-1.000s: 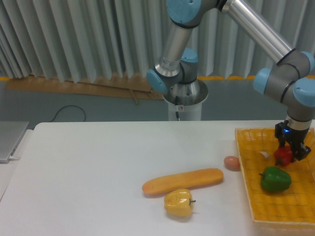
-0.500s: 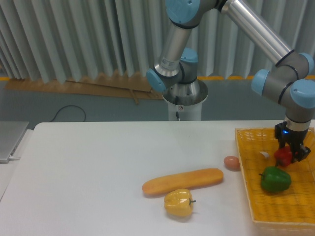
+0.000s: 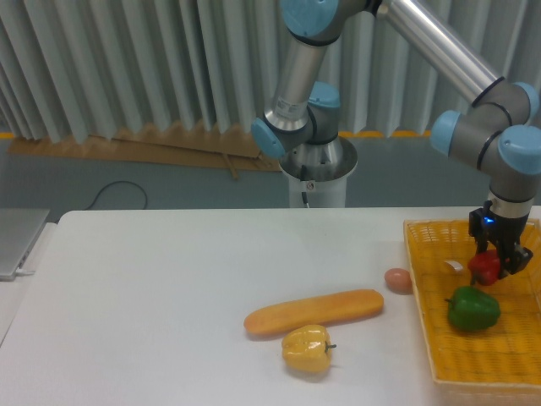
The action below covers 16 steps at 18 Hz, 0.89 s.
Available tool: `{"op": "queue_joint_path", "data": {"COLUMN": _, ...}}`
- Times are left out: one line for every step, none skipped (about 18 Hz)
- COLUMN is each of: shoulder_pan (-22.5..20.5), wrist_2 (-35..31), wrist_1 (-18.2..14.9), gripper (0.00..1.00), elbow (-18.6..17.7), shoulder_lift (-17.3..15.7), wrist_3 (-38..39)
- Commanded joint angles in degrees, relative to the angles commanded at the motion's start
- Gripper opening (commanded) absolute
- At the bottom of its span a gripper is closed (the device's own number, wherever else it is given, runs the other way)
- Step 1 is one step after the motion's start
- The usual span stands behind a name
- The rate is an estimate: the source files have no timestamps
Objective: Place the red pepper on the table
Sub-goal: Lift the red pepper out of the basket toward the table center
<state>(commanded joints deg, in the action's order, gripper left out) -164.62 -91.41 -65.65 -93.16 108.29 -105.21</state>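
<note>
Hand (image 3: 498,267) clamped on one red pepper (image 3: 486,268) above basket (image 3: 427,326), beside one green pepper (image 3: 472,309).

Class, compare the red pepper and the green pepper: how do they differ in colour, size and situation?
The red pepper is red; the green pepper is green. The red one looks smaller. The red one sits between the gripper fingers; the green one lies free. Both are glossy and over the yellow basket.

My arm (image 3: 439,52) is made of smooth silver tubes joined by grey joints with pale blue caps. My base column (image 3: 314,173) is white and silver. My gripper (image 3: 495,264) is black, with a small blue light glowing above its fingers.
</note>
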Motion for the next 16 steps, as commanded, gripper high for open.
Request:
{"op": "queue_joint_path", "data": {"shoulder_pan": 0.09, "wrist_2": 0.96, "wrist_1": -1.22, "gripper": 0.46, "elbow": 0.0, "shoulder_lift": -0.53, "wrist_3": 0.35}}
{"op": "queue_joint_path", "data": {"shoulder_pan": 0.44, "wrist_2": 2.28, "wrist_1": -2.11, "gripper": 0.46, "elbow": 0.0, "shoulder_lift": -1.4, "wrist_3": 1.22}}
{"op": "queue_joint_path", "data": {"shoulder_pan": 0.96, "wrist_2": 3.25, "wrist_1": -2.99, "gripper": 0.46, "elbow": 0.0, "shoulder_lift": -1.85, "wrist_3": 2.62}}
{"op": "queue_joint_path", "data": {"shoulder_pan": 1.75, "wrist_2": 3.6, "wrist_1": -3.78, "gripper": 0.46, "elbow": 0.17, "shoulder_lift": -2.03, "wrist_3": 4.12}}
{"op": "queue_joint_path", "data": {"shoulder_pan": 2.98, "wrist_2": 3.61, "wrist_1": -4.57, "gripper": 0.46, "elbow": 0.26, "shoulder_lift": -2.11, "wrist_3": 5.52}}
{"op": "queue_joint_path", "data": {"shoulder_pan": 3.77, "wrist_2": 3.52, "wrist_1": -5.27, "gripper": 0.46, "elbow": 0.35, "shoulder_lift": -2.55, "wrist_3": 6.41}}
{"op": "queue_joint_path", "data": {"shoulder_pan": 4.22, "wrist_2": 3.69, "wrist_1": -6.24, "gripper": 0.46, "elbow": 0.35, "shoulder_lift": -3.69, "wrist_3": 6.59}}
{"op": "queue_joint_path", "data": {"shoulder_pan": 4.48, "wrist_2": 3.87, "wrist_1": -7.38, "gripper": 0.46, "elbow": 0.35, "shoulder_lift": -4.48, "wrist_3": 6.59}}
{"op": "queue_joint_path", "data": {"shoulder_pan": 4.66, "wrist_2": 4.39, "wrist_1": -8.26, "gripper": 0.46, "elbow": 0.35, "shoulder_lift": -4.66, "wrist_3": 5.98}}
{"op": "queue_joint_path", "data": {"shoulder_pan": 4.83, "wrist_2": 5.09, "wrist_1": -8.96, "gripper": 0.46, "elbow": 0.26, "shoulder_lift": -5.19, "wrist_3": 5.8}}
{"op": "queue_joint_path", "data": {"shoulder_pan": 5.88, "wrist_2": 5.45, "wrist_1": -9.67, "gripper": 0.46, "elbow": 0.26, "shoulder_lift": -6.15, "wrist_3": 5.8}}
{"op": "queue_joint_path", "data": {"shoulder_pan": 6.67, "wrist_2": 5.45, "wrist_1": -10.37, "gripper": 0.46, "elbow": 0.26, "shoulder_lift": -6.59, "wrist_3": 5.89}}
{"op": "queue_joint_path", "data": {"shoulder_pan": 7.29, "wrist_2": 5.54, "wrist_1": -10.99, "gripper": 0.46, "elbow": 0.26, "shoulder_lift": -6.95, "wrist_3": 5.89}}
{"op": "queue_joint_path", "data": {"shoulder_pan": 7.9, "wrist_2": 5.54, "wrist_1": -11.95, "gripper": 0.46, "elbow": 0.26, "shoulder_lift": -7.91, "wrist_3": 5.89}}
{"op": "queue_joint_path", "data": {"shoulder_pan": 8.69, "wrist_2": 5.54, "wrist_1": -13.09, "gripper": 0.46, "elbow": 0.18, "shoulder_lift": -9.13, "wrist_3": 5.89}}
{"op": "queue_joint_path", "data": {"shoulder_pan": 9.66, "wrist_2": 5.63, "wrist_1": -13.97, "gripper": 0.46, "elbow": 0.18, "shoulder_lift": -9.93, "wrist_3": 6.5}}
